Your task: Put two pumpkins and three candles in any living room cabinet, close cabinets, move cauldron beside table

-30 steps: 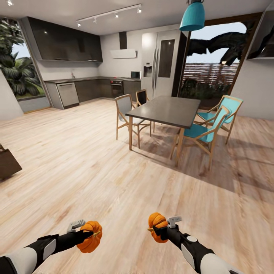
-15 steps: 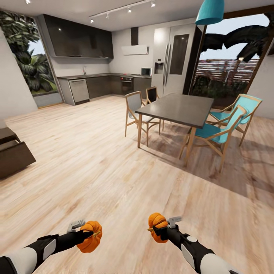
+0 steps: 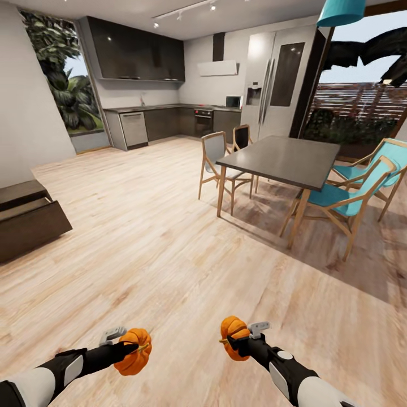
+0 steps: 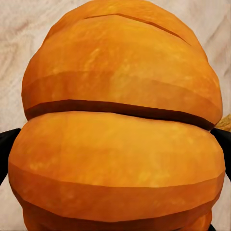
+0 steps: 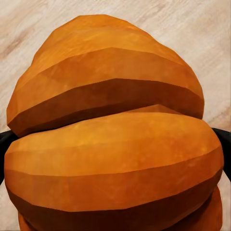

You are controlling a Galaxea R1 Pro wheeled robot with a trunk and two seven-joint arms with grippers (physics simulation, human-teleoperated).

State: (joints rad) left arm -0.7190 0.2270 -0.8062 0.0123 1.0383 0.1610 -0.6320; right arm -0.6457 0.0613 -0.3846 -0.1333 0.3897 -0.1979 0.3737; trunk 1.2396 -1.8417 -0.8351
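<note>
- Pale wood-plank floor point(image 3: 141, 237) runs through an open room that joins a kitchen and a dining area; the robot's two arms reach forward low over it, each carrying a pumpkin.
- Left pumpkin point(image 3: 134, 351) sits clamped in the left gripper point(image 3: 129, 345); in the left wrist view the orange ribbed body point(image 4: 120, 125) bulges between two dark fingers point(image 4: 6, 144) pressed to its sides.
- Right pumpkin point(image 3: 233, 336) is clamped likewise in the right gripper point(image 3: 240, 338); the right wrist view shows its ribbed skin point(image 5: 113, 139) with dark fingertips point(image 5: 222, 144) at either flank and floor planks behind.
- Both pumpkins hang above the floor, apart from each other, at about the same height in the head view.
- Dark-brown cabinet point(image 3: 28, 223) stands at the left edge of the head view, well away from the arms, with a drawer standing out from its front under the flat top.
- Dining table point(image 3: 282, 161) with a dark grey top and wooden legs stands ahead to the right, with a grey-seated chair point(image 3: 217, 164) on its near-left side and teal chairs point(image 3: 350, 195) on its right.
- Behind it, a tall steel refrigerator point(image 3: 271, 85) stands against the far wall, beside dark kitchen cabinets point(image 3: 164, 121) and a dishwasher point(image 3: 134, 129).
- Teal pendant lamp point(image 3: 341, 11) hangs above the table, and a slatted fence point(image 3: 362, 99) shows through the large opening at right.
</note>
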